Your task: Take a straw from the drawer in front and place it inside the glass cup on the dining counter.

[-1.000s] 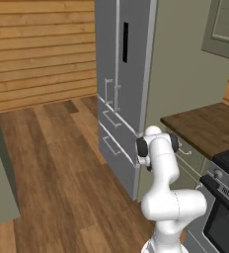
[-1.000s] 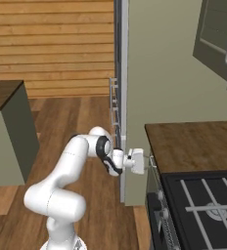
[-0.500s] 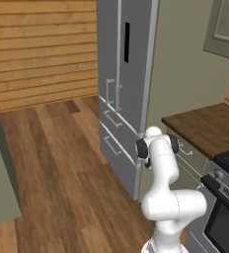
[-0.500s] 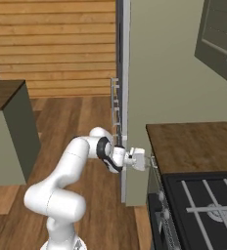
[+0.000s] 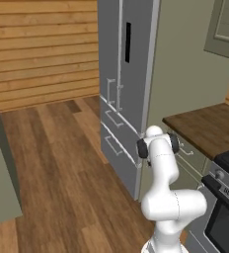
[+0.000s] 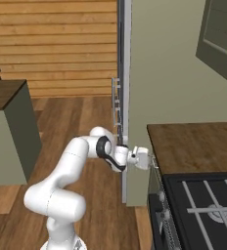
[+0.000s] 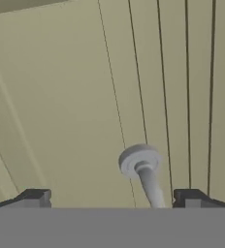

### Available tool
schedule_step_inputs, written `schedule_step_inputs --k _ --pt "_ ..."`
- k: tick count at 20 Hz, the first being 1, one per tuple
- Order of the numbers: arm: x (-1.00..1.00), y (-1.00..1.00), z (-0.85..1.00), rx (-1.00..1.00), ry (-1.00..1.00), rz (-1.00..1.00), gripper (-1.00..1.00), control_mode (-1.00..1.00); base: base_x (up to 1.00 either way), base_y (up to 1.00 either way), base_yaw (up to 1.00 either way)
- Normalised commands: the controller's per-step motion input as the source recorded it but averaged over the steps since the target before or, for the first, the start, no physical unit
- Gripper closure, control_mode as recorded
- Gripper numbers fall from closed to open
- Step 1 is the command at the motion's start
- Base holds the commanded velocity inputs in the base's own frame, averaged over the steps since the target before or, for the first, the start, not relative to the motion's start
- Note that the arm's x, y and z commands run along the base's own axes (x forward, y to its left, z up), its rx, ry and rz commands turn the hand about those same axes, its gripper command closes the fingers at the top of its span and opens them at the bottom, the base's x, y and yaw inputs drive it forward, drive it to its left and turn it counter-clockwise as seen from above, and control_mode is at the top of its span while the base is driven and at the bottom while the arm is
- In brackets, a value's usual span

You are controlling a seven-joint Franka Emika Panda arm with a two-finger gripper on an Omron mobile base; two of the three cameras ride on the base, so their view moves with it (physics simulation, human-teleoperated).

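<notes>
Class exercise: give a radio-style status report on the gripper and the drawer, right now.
Two-finger gripper open, fingertips straddling small silver handle. Sage-green drawer front shut. Straw not seen. Nothing in the way.

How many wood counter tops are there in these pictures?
2. The dining counter stands at the left, across the floor. A short top lies at the right, next to the stove. Others may lie outside the views.

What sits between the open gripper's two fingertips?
In the hand view, the silver handle of the sage-green drawer stands between the gripper fingertips, untouched.
</notes>
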Motion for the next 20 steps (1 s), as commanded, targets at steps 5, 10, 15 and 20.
schedule_step_inputs --k 5,10,15,20 --pt "-0.06 -0.51 0.40 0.00 -0.03 0.00 -1.00 -1.00 0.00 0.00 0.00" --pt "0.06 -0.58 -0.21 0.00 0.00 -0.03 -1.00 -1.00 0.00 0.00 0.00" --pt "0.02 -0.71 -0.27 0.04 0.00 -0.04 1.00 -1.00 0.00 0.00 0.00" --pt "0.00 -0.66 -0.17 0.27 0.00 -0.02 1.00 -1.00 0.00 0.00 0.00"
